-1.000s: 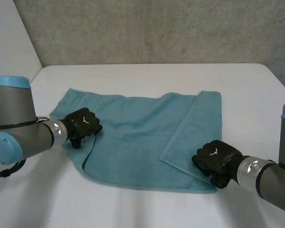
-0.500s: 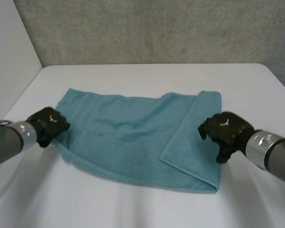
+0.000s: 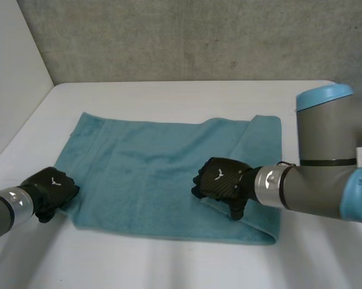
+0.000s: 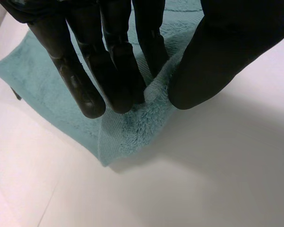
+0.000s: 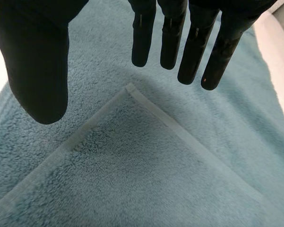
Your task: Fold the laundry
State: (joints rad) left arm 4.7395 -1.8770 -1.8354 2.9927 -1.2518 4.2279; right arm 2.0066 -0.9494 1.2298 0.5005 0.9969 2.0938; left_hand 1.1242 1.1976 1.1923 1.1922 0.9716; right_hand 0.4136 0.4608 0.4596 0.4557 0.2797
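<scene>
Black hand (image 3: 223,179), grey arm (image 3: 325,150), light-blue cap (image 3: 324,96)

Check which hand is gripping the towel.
The left hand: it pinches the towel corner between fingers and thumb. The right hand is open, fingers straight over the fold.

one towel (image 3: 146,173), two hands (image 3: 48,188) (image 3: 220,179), one table (image 3: 168,96)

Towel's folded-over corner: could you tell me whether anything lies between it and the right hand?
Nothing visible does. The right hand is open, fingers straight, and the folded-over corner lies just short of its fingertips, with only bare towel around it. The left hand pinches the towel's near corner.
</scene>
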